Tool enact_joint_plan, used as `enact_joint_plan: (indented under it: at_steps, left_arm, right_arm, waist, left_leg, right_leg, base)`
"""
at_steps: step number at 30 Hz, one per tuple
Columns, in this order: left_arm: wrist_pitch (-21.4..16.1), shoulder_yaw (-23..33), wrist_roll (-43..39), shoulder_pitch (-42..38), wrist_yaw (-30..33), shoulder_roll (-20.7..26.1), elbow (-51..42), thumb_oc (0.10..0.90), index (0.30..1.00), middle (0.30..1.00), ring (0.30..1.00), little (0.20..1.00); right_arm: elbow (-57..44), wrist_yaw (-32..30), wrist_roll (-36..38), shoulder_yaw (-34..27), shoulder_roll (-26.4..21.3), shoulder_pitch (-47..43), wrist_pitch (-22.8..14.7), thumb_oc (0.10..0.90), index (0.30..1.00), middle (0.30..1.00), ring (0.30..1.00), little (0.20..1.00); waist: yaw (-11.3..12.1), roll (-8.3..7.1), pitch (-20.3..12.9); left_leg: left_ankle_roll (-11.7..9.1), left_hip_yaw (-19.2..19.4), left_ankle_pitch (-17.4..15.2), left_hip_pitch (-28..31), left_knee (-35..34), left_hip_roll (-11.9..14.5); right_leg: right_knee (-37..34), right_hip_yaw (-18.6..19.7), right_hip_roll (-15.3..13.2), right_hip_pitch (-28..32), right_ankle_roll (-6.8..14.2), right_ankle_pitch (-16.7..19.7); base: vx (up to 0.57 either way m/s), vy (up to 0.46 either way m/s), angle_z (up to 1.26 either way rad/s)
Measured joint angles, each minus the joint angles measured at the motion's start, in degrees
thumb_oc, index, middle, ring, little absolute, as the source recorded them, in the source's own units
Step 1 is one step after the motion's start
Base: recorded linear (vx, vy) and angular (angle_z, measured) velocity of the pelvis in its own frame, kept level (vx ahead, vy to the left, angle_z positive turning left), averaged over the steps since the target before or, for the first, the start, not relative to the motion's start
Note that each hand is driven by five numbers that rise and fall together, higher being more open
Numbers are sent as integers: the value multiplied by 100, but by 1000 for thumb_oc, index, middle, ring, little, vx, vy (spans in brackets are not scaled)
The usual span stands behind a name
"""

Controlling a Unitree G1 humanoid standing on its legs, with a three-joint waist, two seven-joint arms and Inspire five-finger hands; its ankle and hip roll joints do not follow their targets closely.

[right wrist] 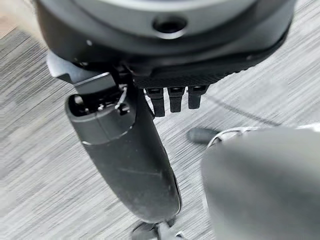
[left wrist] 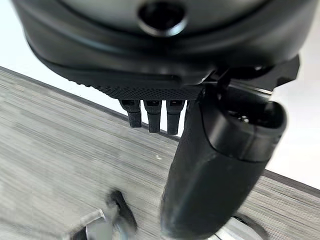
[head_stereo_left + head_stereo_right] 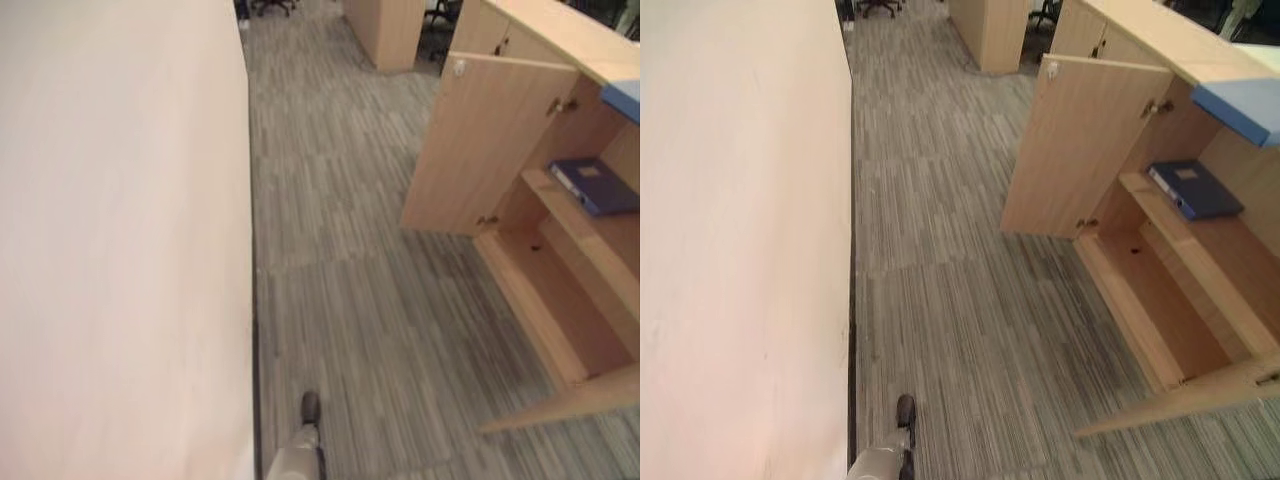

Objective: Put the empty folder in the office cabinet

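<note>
- Hanging at your sides over the carpet, your left hand (image 2: 210, 165) and right hand (image 1: 135, 155) both show straight, relaxed fingers and carry nothing.
- Your task looks nearly or fully done: a dark blue folder (image 3: 595, 185) lies flat on the middle shelf (image 3: 570, 215) of the office cabinet (image 3: 1160, 300), near the shelf's front edge.
- What may remain, as a judgement, is closing the cabinet door (image 3: 480, 145), which stands wide open.
- Cabinet panels are smooth pale wood laminate; the floor (image 3: 350, 300) is grey streaked carpet tile; a plain cream wall (image 3: 120, 240) runs along your left.
</note>
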Motion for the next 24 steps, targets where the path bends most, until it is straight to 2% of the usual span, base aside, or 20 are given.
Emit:
enact_joint_plan:
  at_steps: [1,2,3,4,5,6,9,10,11,12,13,15,17,18,19,20,21,22,23,24]
  left_arm:
    - [3,1,23,8,23,-88,0,800,900,900,900,900]
    - [79,244,-149,-5,-215,-143,87,800,900,900,900,900]
    - [129,500,-297,73,-268,-241,194,800,900,900,900,900]
    - [151,445,-248,175,-242,-337,236,800,900,900,900,900]
    - [165,1,-125,358,-226,-434,188,800,900,900,900,900]
    - [198,-288,-127,459,-220,-462,109,800,900,900,900,900]
    - [173,-527,20,530,-150,-491,-251,800,900,900,900,900]
    - [131,-502,15,540,-92,-529,-369,800,900,900,900,900]
    - [114,-486,15,531,-87,-536,-387,800,900,900,900,900]
    - [47,-391,15,485,-92,-534,-388,800,900,900,900,900]
    - [36,-401,25,469,-80,-523,-383,800,900,900,900,900]
    - [1,-331,75,456,-82,-439,-372,800,900,900,900,900]
    - [3,-339,214,482,-89,-333,-386,800,900,900,900,900]
    - [-10,-335,254,358,-75,-91,-389,800,900,900,900,900]
    - [-31,-308,266,288,-36,-70,-358,800,900,900,900,900]
    - [-20,-283,272,272,6,2,-323,800,900,900,900,900]
    - [-32,-293,279,245,27,144,-332,800,900,900,900,900]
    - [-45,-365,301,153,58,202,-330,800,900,900,900,900]
    - [-107,-386,308,-23,47,270,-343,800,900,900,900,900]
    - [-117,-411,308,-112,50,272,-360,800,900,900,900,900]
  right_arm:
    - [-27,21,-74,-42,46,62,-2,800,900,900,900,900]
    - [-127,79,-91,-42,18,210,19,800,900,900,900,900]
    - [-188,-79,-85,-57,-14,255,-69,800,900,900,900,900]
    - [-362,-144,-89,-87,-103,328,-136,800,900,900,900,900]
    - [-630,-119,-90,-21,-241,419,-126,800,900,900,900,900]
    - [-751,-129,-91,-13,-269,380,-133,800,900,900,900,900]
    - [-958,-244,-79,-22,-352,139,-129,800,900,900,900,900]
    - [-1051,-234,-31,-36,-315,11,-176,800,900,900,900,900]
    - [-1049,-231,38,-33,-286,-59,-193,800,900,900,900,900]
    - [-987,-162,125,-47,-233,-282,-170,800,900,900,900,900]
    - [-1013,-140,159,-50,-208,-315,-178,800,900,900,900,900]
    - [-976,-107,164,-113,-133,-304,-186,800,900,900,900,900]
    - [-934,-114,215,-251,-59,-218,-123,800,900,900,900,900]
    - [-941,-122,282,-324,-96,-233,-116,800,900,900,900,900]
    - [-794,-116,280,-259,-147,-290,-140,800,900,900,900,900]
    - [-764,-114,299,-269,-165,-225,-125,800,900,900,900,900]
    - [-777,-114,320,-265,-167,-205,-123,800,900,900,900,900]
    - [-788,-122,324,-260,-189,-160,-135,800,900,900,900,900]
    - [-830,-138,366,-260,-239,-142,-143,800,900,900,900,900]
    - [-822,-142,380,-260,-300,-140,-143,800,900,900,900,900]
  waist:
    - [-78,51,-22]
    - [1,152,-151]
    - [-37,177,-160]
    - [-52,101,-190]
    - [-139,3,-272]
    - [-269,-15,-279]
    - [-191,176,-210]
    - [-234,329,-117]
    - [-285,398,-89]
    - [-327,443,-19]
    - [-372,445,-3]
    - [-416,395,16]
    - [-518,391,51]
    - [-524,505,59]
    - [-589,630,64]
    - [-649,671,-12]
    - [-675,696,-94]
    - [-696,702,-111]
    - [-701,636,-95]
    - [-705,664,-111]
  left_leg:
    - [421,14,-83,253,-20,-132]
    - [573,114,-224,755,-325,-395]
    - [672,100,-333,1017,-454,-545]
    - [713,47,-453,1150,-504,-740]
    - [798,-160,-574,1269,-450,-1020]
    - [829,-235,-592,1303,-440,-1094]
    - [807,-412,-747,1527,-572,-988]
    - [744,-453,-791,1651,-578,-875]
    - [636,-471,-930,1726,-583,-834]
    - [602,-395,-1040,1880,-576,-818]
    - [561,-448,-1182,1949,-571,-866]
    - [542,-482,-1339,2126,-558,-964]
    - [673,-554,-1393,2341,-580,-1017]
    - [342,-597,-1777,2451,-437,-804]
    - [283,-614,-1967,2509,-430,-600]
    - [153,-625,-1984,2559,-413,-452]
    - [-51,-590,-2103,2666,-363,-263]
    - [-161,-607,-2174,2666,-249,-148]
    - [-203,-616,-2191,2644,-39,-44]
    - [-247,-638,-2208,2662,50,41]
  right_leg:
    - [693,-300,-234,-83,8,-6]
    - [2505,-507,-871,-671,56,235]
    - [3674,-549,-1335,-1079,-15,617]
    - [4617,-511,-1814,-1466,118,817]
    - [5424,-385,-2234,-2049,197,827]
    - [5618,-515,-2367,-2236,159,832]
    - [4920,-445,-1861,-3040,223,496]
    - [3724,-543,-1385,-3178,262,453]
    - [3095,-605,-1134,-3287,353,490]
    - [1736,-679,-690,-3386,413,683]
    - [1394,-795,-587,-3477,411,826]
    - [353,-1059,-347,-3445,617,1084]
    - [218,-1351,-333,-3460,429,1341]
    - [346,-1918,-368,-3255,75,1745]
    - [551,-2104,-275,-3191,-42,1695]
    - [694,-2193,-230,-3198,-108,1626]
    - [848,-2231,-91,-3160,-446,1555]
    - [912,-2243,-1,-3103,-668,1430]
    - [943,-2217,74,-3031,-1093,1304]
    - [1014,-2217,120,-2992,-1100,1196]
  base:
    - [436,793,-22]
    - [313,643,-1]
    - [419,706,3]
    - [187,269,65]
    - [282,345,101]
    - [211,102,141]
    - [248,10,69]
    - [199,-69,29]
    - [446,-139,19]
    - [404,-118,10]
    - [403,-113,7]
    - [312,-85,26]
    - [612,-168,24]
    - [785,-202,2]
    - [886,-237,-12]
    - [402,-123,1]
    - [346,-114,-5]
    - [512,-183,-5]
    - [369,-144,1]
    - [478,-225,3]
